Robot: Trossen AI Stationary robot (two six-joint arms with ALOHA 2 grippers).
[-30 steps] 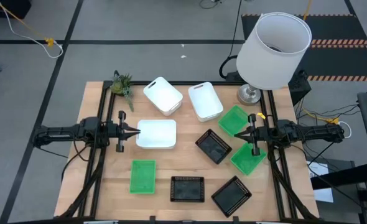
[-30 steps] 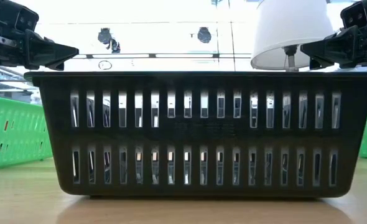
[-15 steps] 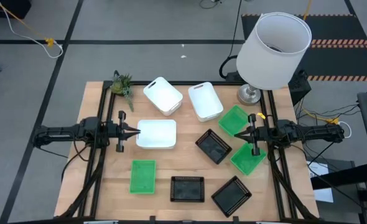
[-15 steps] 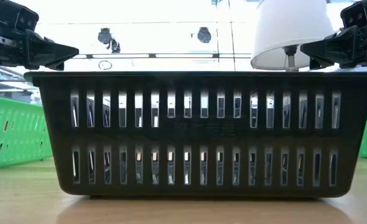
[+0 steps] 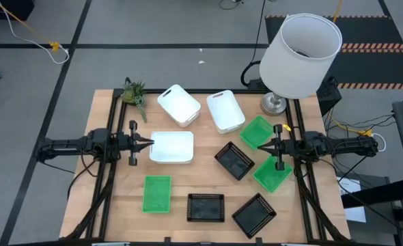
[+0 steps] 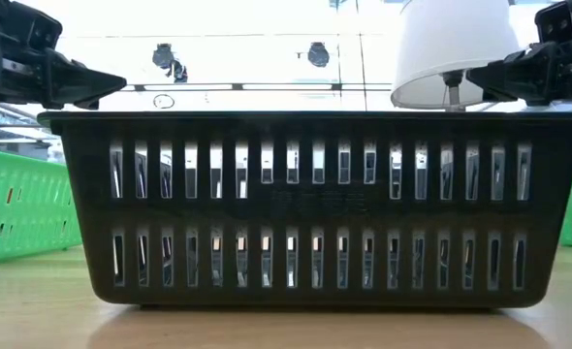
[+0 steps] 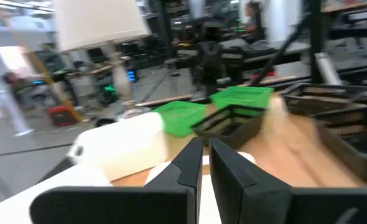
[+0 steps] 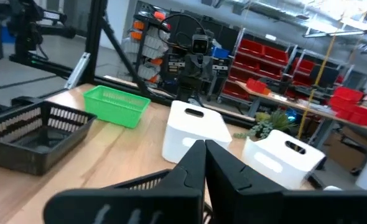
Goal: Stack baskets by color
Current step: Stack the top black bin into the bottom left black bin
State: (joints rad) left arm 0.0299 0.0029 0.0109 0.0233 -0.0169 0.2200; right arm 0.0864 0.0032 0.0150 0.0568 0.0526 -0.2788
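Nine baskets rest bottom-down on the wooden table. Three are white (image 5: 179, 104) (image 5: 225, 110) (image 5: 172, 146), three green (image 5: 257, 131) (image 5: 272, 173) (image 5: 156, 193) and three black (image 5: 234, 161) (image 5: 206, 207) (image 5: 254, 214). My left gripper (image 5: 150, 143) points level toward the table's right, shut, above the left edge of the nearest white basket (image 7: 121, 146). My right gripper (image 5: 263, 147) points level toward the table's left, shut, above the gap between the two right green baskets. Both hold nothing. In the low view the front black basket (image 6: 305, 208) fills the picture, with both grippers (image 6: 116, 82) (image 6: 475, 89) above its rim.
A lamp with a large white shade (image 5: 302, 55) stands at the table's far right corner. A small green plant sprig (image 5: 134, 92) lies at the far left. Bare wood shows along the near left edge (image 5: 119, 205).
My right gripper has rolled slightly about its own pointing line, staying in place. The baskets have not moved.
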